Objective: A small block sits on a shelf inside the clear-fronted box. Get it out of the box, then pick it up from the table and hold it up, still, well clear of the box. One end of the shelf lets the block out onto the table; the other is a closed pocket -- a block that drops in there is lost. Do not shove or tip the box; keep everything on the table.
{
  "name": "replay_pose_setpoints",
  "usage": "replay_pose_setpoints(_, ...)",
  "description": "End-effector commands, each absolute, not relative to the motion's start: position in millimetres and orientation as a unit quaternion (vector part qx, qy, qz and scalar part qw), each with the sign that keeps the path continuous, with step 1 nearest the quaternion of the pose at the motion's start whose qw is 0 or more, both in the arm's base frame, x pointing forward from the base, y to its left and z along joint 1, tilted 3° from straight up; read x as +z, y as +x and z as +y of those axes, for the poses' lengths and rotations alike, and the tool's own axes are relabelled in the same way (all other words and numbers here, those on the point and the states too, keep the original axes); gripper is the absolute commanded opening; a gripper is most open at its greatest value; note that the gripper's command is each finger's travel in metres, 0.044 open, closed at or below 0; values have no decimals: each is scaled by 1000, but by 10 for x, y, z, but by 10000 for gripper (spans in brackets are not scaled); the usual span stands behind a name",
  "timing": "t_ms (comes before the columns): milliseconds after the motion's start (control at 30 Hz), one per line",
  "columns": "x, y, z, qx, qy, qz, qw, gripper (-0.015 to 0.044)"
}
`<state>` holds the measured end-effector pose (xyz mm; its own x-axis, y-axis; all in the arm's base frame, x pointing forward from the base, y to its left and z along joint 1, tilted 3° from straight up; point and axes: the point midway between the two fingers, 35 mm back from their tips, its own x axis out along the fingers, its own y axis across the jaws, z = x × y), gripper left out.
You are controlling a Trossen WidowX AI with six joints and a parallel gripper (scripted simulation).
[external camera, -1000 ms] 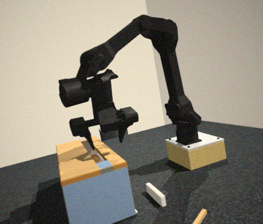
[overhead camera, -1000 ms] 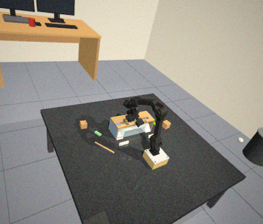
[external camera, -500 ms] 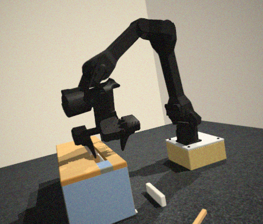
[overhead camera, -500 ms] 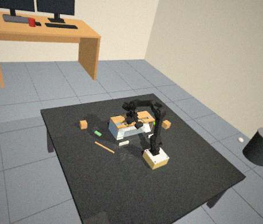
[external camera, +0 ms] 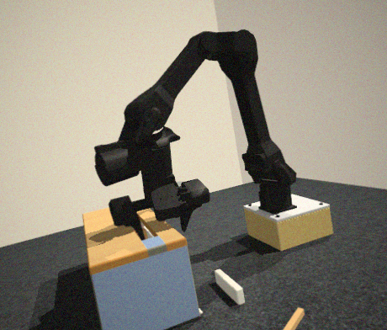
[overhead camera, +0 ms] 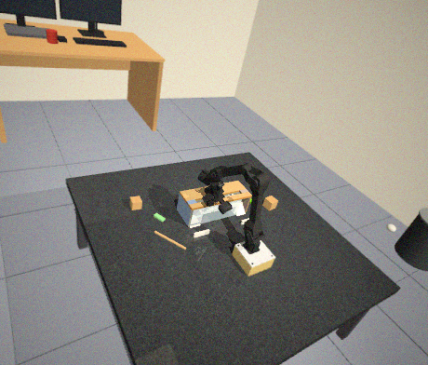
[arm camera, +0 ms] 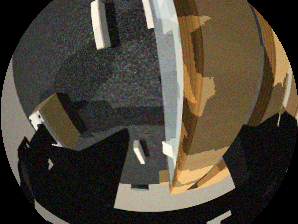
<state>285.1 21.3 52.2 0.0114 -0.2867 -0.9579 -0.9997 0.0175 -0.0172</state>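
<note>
The box (overhead camera: 187, 211) (external camera: 142, 286) (arm camera: 225, 85) has an orange top with a long slot, a blue end wall and a clear front. My gripper (overhead camera: 218, 205) (external camera: 164, 234) (arm camera: 169, 128) is open and empty, pointing down low over the box top. In the exterior view one fingertip is at the slot; the other is out past the top's front edge. Whether the first tip is inside the slot is unclear. I cannot make out the small block on the shelf; the arm, the top and glare hide the inside.
A green piece (overhead camera: 159, 217) and an orange cube (overhead camera: 136, 203) lie left of the box, another orange cube (overhead camera: 270, 203) right of it. White bars (overhead camera: 201, 233) (external camera: 229, 287) (arm camera: 101, 25) and a thin stick (overhead camera: 170, 239) (external camera: 294, 319) lie in front. A green spot (overhead camera: 250, 201) shows at the box's right end.
</note>
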Motion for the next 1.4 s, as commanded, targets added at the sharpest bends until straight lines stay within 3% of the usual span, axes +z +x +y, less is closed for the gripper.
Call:
replay_pose_setpoints(0, 531, 2854, 213, 413, -566, 568, 431, 400)
replay_pose_setpoints(1367, 483, 2833, -758, 411, -568, 570, 428, 400)
